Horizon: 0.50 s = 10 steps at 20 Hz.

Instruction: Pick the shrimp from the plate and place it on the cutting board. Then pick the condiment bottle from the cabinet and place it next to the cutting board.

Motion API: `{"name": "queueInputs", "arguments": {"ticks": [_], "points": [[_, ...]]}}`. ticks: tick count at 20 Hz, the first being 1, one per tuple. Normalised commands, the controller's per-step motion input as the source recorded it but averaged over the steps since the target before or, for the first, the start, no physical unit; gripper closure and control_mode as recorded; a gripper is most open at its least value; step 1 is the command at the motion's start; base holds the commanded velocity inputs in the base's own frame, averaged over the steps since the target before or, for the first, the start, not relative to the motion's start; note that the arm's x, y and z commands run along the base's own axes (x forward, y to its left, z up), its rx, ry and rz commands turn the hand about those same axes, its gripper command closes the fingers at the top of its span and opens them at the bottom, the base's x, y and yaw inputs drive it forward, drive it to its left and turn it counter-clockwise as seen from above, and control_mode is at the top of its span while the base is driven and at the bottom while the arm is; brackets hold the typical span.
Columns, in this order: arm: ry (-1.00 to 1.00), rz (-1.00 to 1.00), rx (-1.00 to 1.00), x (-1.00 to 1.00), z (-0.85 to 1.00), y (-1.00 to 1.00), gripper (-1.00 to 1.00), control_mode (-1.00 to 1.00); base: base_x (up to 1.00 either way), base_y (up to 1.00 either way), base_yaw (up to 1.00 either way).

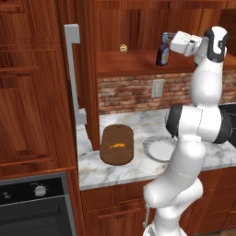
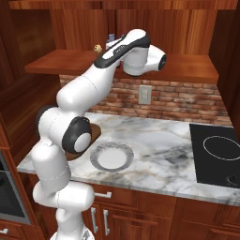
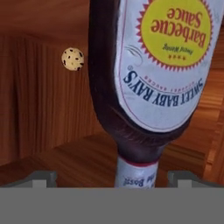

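Arm stretched high, wrist bent level into cabinet niche. Tool wide open, holding nothing, tips either side of condiment bottle cap; bottle upright on shelf. Shrimp lies on cutting board, beside plate on counter.

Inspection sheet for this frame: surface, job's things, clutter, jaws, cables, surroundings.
Surface: marble counter, bare between the things.
Job's things: shrimp lies on the cutting board; plate beside the board; condiment bottle upright on the cabinet shelf.
Clutter: speckled ball on the same shelf, apart from the bottle.
Grippers: gripper at the bottle's neck, jaws open, not yet closed.
Cables: nothing seen.
Surroundings: brick backsplash, wall outlet, cooktop, oven.
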Motion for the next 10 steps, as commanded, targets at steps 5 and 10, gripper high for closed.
{"name": "queueInputs", "arguments": {"ticks": [5,10], "points": [[0.01,0.0,0.0,0.1,0.0,0.0,-1.0,-1.0,0.0,0.0,0.0],[0.02,0.0,0.0,0.08,0.0,0.0,-1.0,-1.0,0.0,0.0,0.0]]}}
